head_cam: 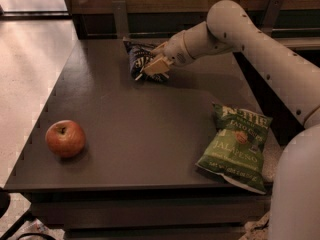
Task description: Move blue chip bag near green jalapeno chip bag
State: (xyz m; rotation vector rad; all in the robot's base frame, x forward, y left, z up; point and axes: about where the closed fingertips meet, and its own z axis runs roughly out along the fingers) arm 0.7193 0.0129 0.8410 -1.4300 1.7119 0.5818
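Gripper (pixel 155 66): at far middle of table (pixel 140 129), on right side of blue chip bag (pixel 138 59)
Fingers: pressed in on the bag's right edge, pinching the foil
Blue chip bag: propped up, wrinkled, by back edge
Green jalapeno chip bag (pixel 235 146): flat at near right corner, well apart from blue bag
Apple (pixel 65 138): near left, clear of likely path
Handling, judged: light, soft, slippery foil; crushable contents, so a gentle pinch on a crimped edge or fold suits best; bag may swing or slip when lifted
Containers: only the two bags; both look sealed, contents hidden
Risk: foil sliding out of the pinch
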